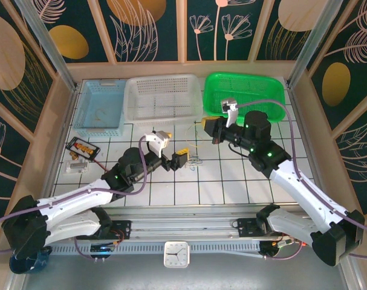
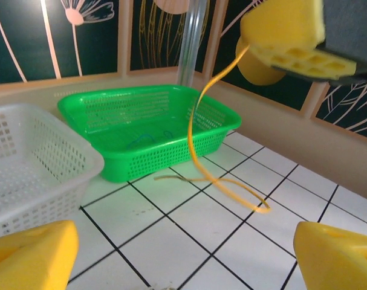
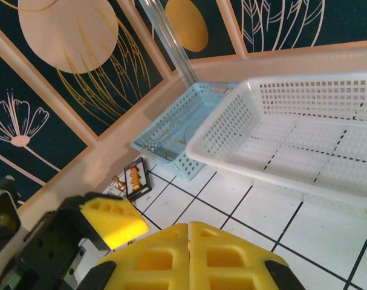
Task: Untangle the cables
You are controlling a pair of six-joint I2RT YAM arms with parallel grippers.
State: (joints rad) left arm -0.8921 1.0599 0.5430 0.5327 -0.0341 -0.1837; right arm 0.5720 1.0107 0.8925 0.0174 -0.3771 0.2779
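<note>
A thin yellow cable hangs from my right gripper, which is shut on its upper end. The cable curves down and ends in a loose loop in the air above the white tiles in front of the green basket. From above, a small pale tangle of cables lies on the tiles just right of my left gripper. The left gripper is open, its yellow fingertips far apart with nothing between them. My right gripper is raised above the floor near the green basket; its pads are pressed together.
Three baskets line the back: blue, white and green. A small black tray with red and yellow pieces sits at the left. Wooden walls enclose the tiled floor; a rail and a clock lie at the near edge.
</note>
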